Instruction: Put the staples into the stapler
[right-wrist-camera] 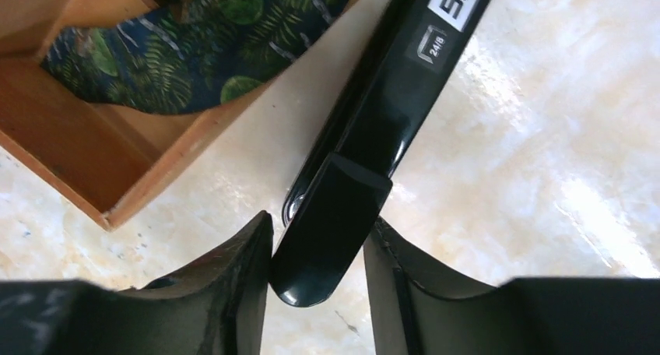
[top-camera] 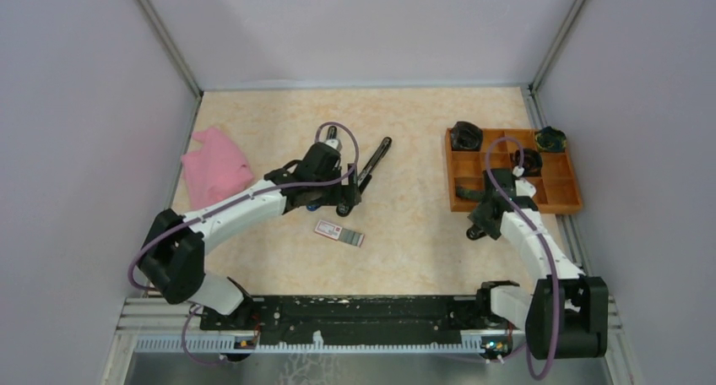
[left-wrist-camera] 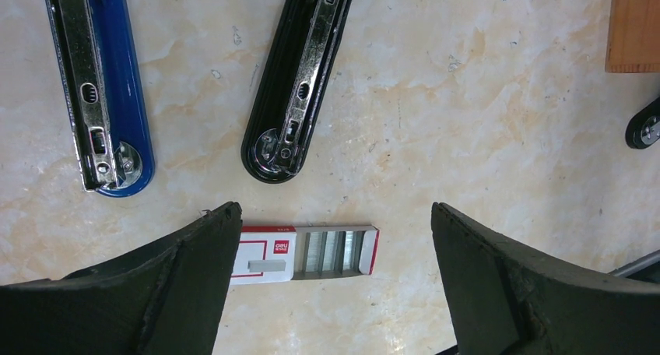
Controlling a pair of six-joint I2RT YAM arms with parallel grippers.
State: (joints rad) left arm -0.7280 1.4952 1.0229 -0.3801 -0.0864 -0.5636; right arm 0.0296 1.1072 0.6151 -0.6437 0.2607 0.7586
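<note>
The staples (left-wrist-camera: 307, 252) are lying flat, well left of the wooden tray (top-camera: 450, 172), box open — the left gripper (left-wrist-camera: 335, 211) is hanging above them, jaws spread wide. Just off the tray's near corner, the right gripper (right-wrist-camera: 319, 224) is clamping a black stapler (right-wrist-camera: 373, 114) by its end.

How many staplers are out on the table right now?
3. A blue stapler and a black stapler lie side by side beyond the staples; a second black stapler sits between the fingers of the right gripper, beside the wooden tray. Others could be hidden.
</note>
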